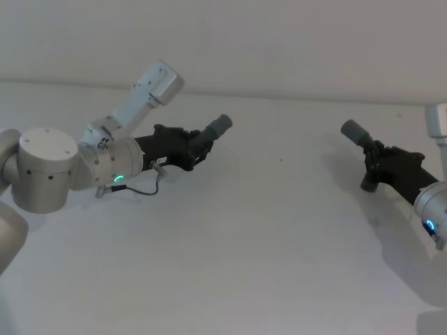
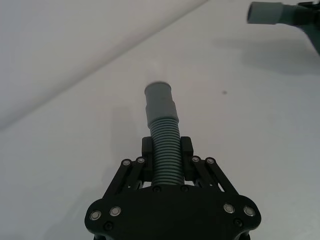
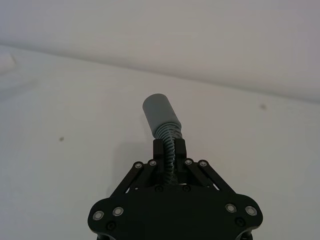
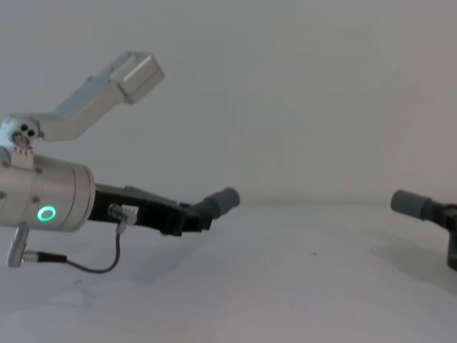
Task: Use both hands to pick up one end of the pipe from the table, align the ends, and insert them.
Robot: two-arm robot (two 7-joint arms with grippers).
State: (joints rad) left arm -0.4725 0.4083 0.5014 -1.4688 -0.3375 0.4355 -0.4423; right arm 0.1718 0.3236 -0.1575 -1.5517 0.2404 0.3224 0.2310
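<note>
Head view: black plastic left gripper (image 1: pixel 195 150) is clamping dark grey ribbed plastic hose piece (image 1: pixel 207 137) above plain white table (image 1: pixel 265 237); smooth grey cuff (image 1: pixel 221 125) is pointing inward for mating.
L wrist view: fingers (image 2: pixel 147 150) are pinching ribs, leaving cuff free.
R wrist view: black right gripper (image 3: pixel 170 150) is gripping second grey hose piece (image 3: pixel 168 132) likewise.
Chest view: cuffs are facing, well apart; alignment is pending, I judge.

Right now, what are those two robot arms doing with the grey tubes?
Each arm is holding one piece of a grey pipe. The left gripper has its fingers shut on a ribbed hose piece, and the right gripper is shut on the other hose piece. The left cuff and the right cuff point toward each other across a wide gap, up above the white table. They are not joined yet.
</note>
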